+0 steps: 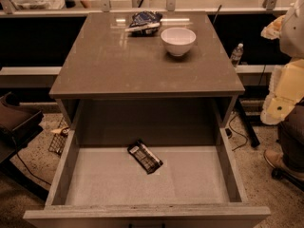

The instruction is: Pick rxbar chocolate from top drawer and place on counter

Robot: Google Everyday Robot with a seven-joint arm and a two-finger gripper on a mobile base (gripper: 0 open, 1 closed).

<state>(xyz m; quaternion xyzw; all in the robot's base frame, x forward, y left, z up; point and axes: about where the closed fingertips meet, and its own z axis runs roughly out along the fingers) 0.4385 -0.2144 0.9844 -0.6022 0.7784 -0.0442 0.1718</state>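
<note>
Currently: bar in open drawer, gripper parked off to the right

- Snack bar (145, 156) lies flat on the drawer floor, a bit left of centre and nearer the back than the front lip. It sits diagonal, with the white label end toward back-left and the dark end toward front-right. It touches none of the walls.
- Drawer (227, 167) is pulled fully out toward the camera. It has thick side walls and a pale speckled floor, and the bar is the only thing in it.
- Bench (118, 65) sits directly above the drawer opening, with a glossy grey-brown top.
- A white bowl (178, 41) stands upright at back-right of centre on the bench.
- A blue-and-white snack bag (145, 22) lies at the back edge, just left of the bowl and not touching it.
- Gripper (274, 28), as far as I can read it, is the pale yellow block at the middle of the right edge. It is beside the bench's front-right corner and off the surface, well apart from the bar. Its fingers are apart.
- Arm (289, 84) comes in at the right edge from above the gripper, clear of both bench and drawer.
- A water bottle (237, 54) stands upright behind the bench's right side.
- A cable (240, 132) trails on the floor right of the drawer.
</note>
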